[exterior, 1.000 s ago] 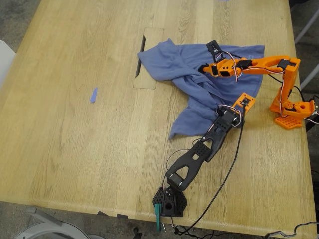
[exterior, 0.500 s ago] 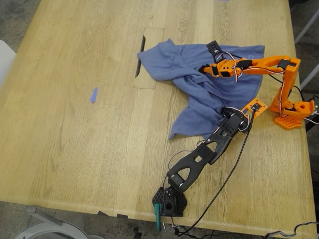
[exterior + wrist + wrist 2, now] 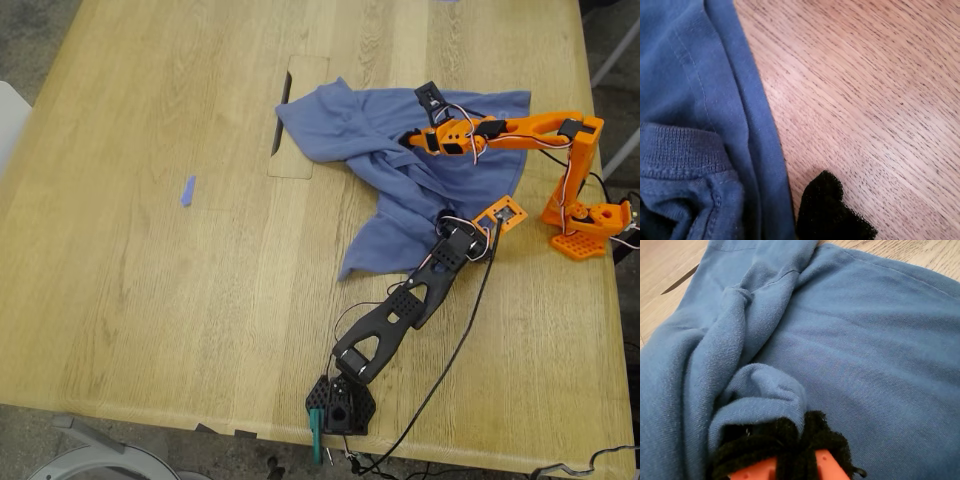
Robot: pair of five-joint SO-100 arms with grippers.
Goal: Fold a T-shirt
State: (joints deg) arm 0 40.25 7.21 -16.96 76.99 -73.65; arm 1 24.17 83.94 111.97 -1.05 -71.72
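Observation:
The blue-purple T-shirt [image 3: 350, 130] lies crumpled on the wooden table at the exterior view's upper right; its print is hidden. My second gripper [image 3: 408, 138], on the orange arm, is over the shirt's middle. In the second wrist view its black foam pads [image 3: 790, 440] are shut on a raised fold of the shirt [image 3: 760, 390]. My first gripper [image 3: 452, 222], on the black arm, is low at the shirt's near right edge. The first wrist view shows one black pad [image 3: 830, 210] on the wood beside the shirt's hem and ribbed collar [image 3: 685, 145]; its jaws are hidden.
A tiny blue strip [image 3: 187, 190] lies on the table [image 3: 150, 300] at the exterior view's left. A rectangular cut-out panel [image 3: 295, 115] sits by the shirt's left end. The orange base [image 3: 588, 225] and the black base [image 3: 340, 405] stand near the table's edges, with cables trailing.
My first gripper's wrist has swung slightly right and back at the shirt's edge. The second gripper and the shirt have stayed still.

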